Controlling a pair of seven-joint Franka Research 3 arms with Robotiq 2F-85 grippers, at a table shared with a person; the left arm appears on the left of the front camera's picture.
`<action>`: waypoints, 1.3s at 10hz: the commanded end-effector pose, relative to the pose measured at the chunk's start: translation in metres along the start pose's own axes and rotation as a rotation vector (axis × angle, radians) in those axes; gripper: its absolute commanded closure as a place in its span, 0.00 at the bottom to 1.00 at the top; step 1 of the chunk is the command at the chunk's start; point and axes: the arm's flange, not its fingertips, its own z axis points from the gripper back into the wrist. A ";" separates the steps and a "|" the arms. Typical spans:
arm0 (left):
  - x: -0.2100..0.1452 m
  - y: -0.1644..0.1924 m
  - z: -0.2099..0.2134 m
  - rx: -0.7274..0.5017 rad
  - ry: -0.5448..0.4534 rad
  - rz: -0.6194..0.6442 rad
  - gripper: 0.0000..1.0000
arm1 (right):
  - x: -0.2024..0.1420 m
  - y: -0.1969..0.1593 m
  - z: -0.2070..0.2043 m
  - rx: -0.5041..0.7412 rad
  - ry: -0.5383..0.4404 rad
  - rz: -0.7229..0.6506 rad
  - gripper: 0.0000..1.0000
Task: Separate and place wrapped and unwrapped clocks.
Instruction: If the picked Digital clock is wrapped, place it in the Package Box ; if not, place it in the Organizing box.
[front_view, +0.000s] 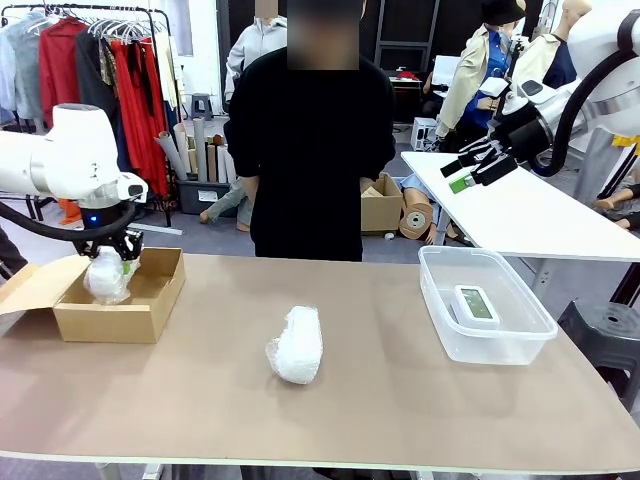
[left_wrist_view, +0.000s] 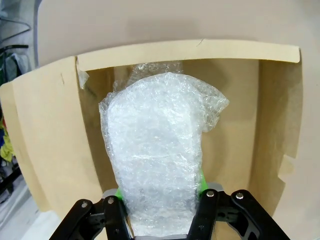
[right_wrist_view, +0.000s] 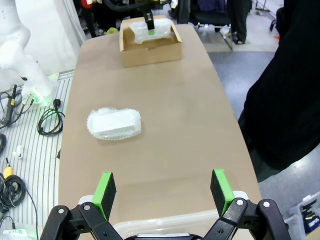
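Low over box rim (front_view: 110, 310), left claw (left_wrist_view: 160, 200) clamping wrapped clock (left_wrist_view: 155, 150)

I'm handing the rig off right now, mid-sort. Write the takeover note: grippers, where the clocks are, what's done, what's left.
Left gripper: shut on one wrapped clock, held at the mouth of the cardboard box, not released.
Right gripper: open, empty, raised by the clear tub.
The bare clock lies in the tub. The second wrapped clock lies loose mid-table.
Done: bare clock sorted.
Left: release the held one into the box, then probably fetch the second.
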 end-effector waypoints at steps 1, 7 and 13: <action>0.001 0.006 0.001 0.007 0.009 -0.003 1.00 | 0.001 0.001 0.001 -0.001 -0.001 0.001 0.00; -0.004 0.008 -0.016 0.016 0.045 0.013 1.00 | 0.001 0.001 0.001 -0.001 -0.001 0.001 0.00; -0.005 0.006 -0.023 0.019 0.066 0.015 0.71 | 0.001 0.001 0.001 -0.001 -0.001 0.001 0.00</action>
